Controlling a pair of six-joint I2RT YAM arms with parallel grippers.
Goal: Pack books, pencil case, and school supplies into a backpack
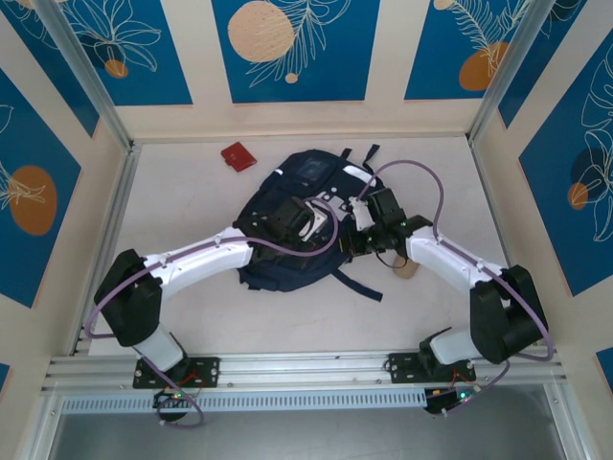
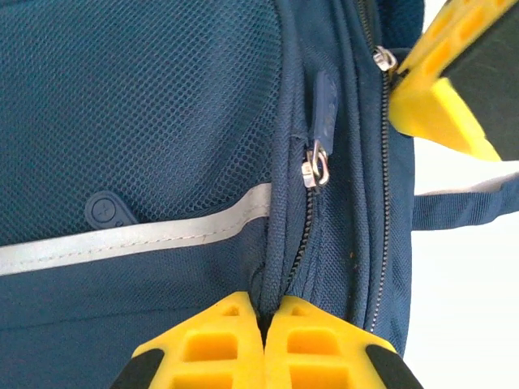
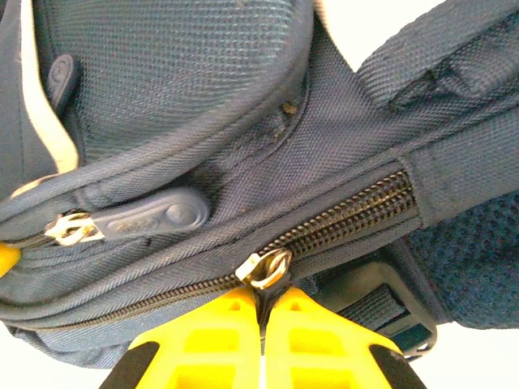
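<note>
Top external view: the backpack lies flat around the middle of the table, a little nearer the far edge than the near one. Its long axis runs from the far edge toward the near edge, with the near end leaning toward the near-left corner. The pocket side faces up, and dark straps trail off its near-right side toward the right edge. Which end is the top cannot be told.

The left gripper sits over the centre of the pack, and the right gripper is at the pack's right flank. A small red item lies near the far edge, just left of the pack and apart from it. A tan object rests on the table beside the right arm.

In the left wrist view, the left gripper has its yellow fingers pressed together. They pinch a ridge of the pack's fabric beside a zip, just below the white stripe. A yellow finger of the right gripper shows at the upper right.

In the right wrist view, the right gripper is pressed together too. Its tips nip the metal zip pull on the lower zip, and a rubber tab hangs from the zip above it.
</note>
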